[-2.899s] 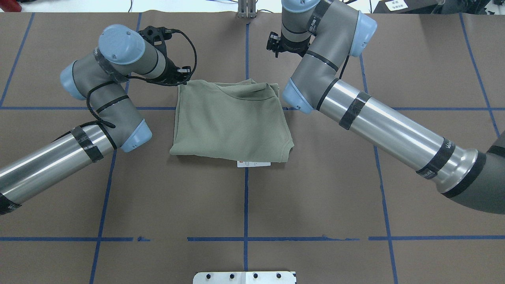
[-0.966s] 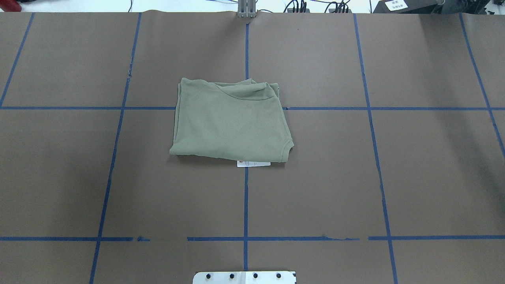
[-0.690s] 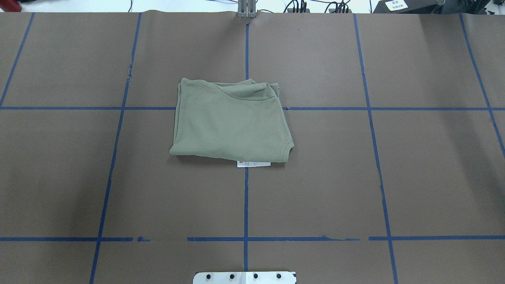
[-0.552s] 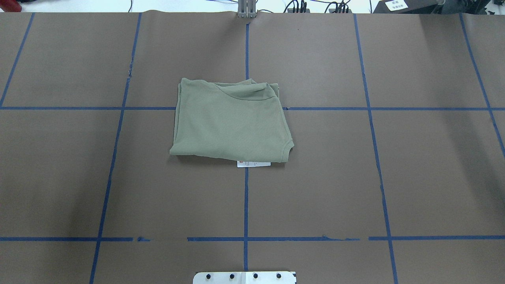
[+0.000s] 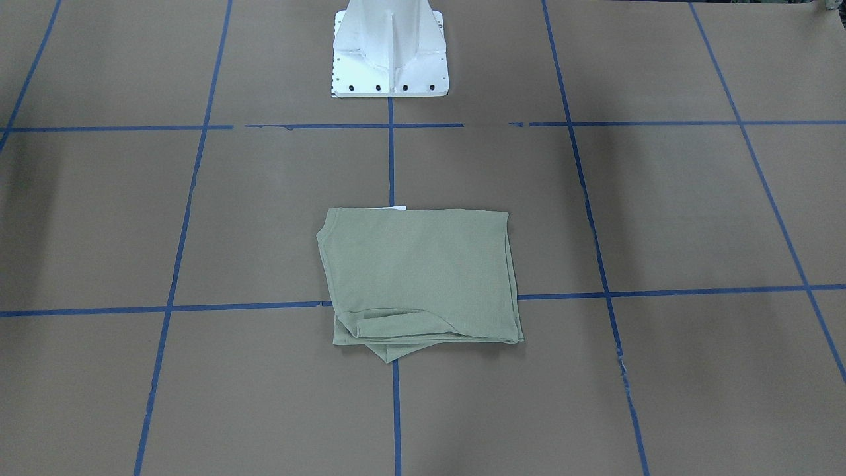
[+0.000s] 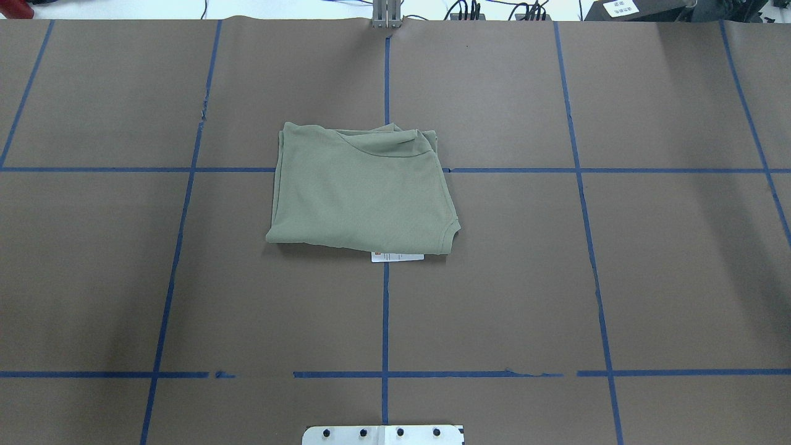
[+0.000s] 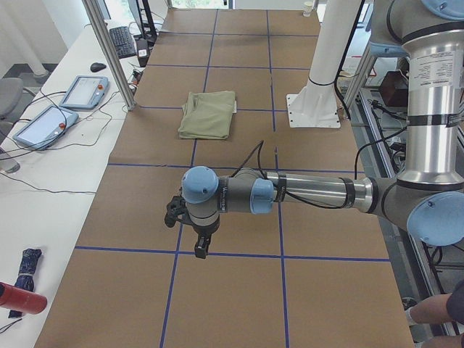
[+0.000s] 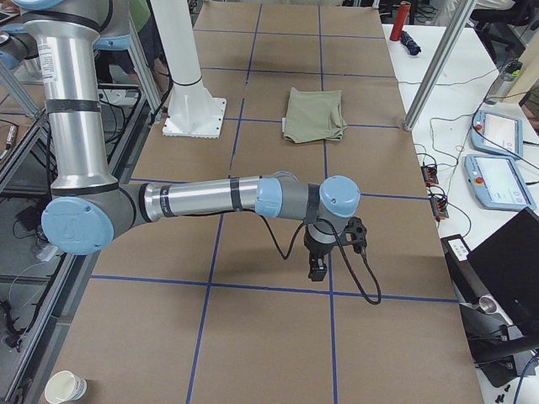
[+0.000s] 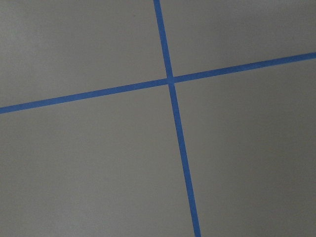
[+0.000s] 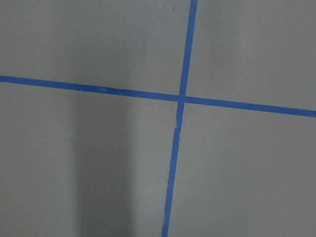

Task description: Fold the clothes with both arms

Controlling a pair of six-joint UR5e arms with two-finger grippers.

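Note:
The clothes (image 6: 361, 191) are one sage-green shirt folded into a rough square at the table's middle, with a white label sticking out at the near edge. It also shows in the front view (image 5: 420, 271) and both side views (image 7: 208, 114) (image 8: 314, 114). Nothing touches it. My left gripper (image 7: 199, 246) hangs well above bare brown paper, far from the shirt. My right gripper (image 8: 318, 268) does the same at the other end. I cannot tell whether either is open or shut. Both wrist views show only paper and crossing blue tape.
The white pedestal base (image 5: 390, 53) stands in front of the shirt. Blue tape lines (image 6: 384, 321) grid the brown paper. Two control tablets (image 7: 83, 90) and cables lie on a side table. A metal post (image 7: 109, 51) rises at the table edge. A paper cup (image 8: 66, 387) sits at one corner.
Both arms were beside the shirt's far corners 2.9 s ago and have since left the overhead view. The shirt lies unchanged through the last second.

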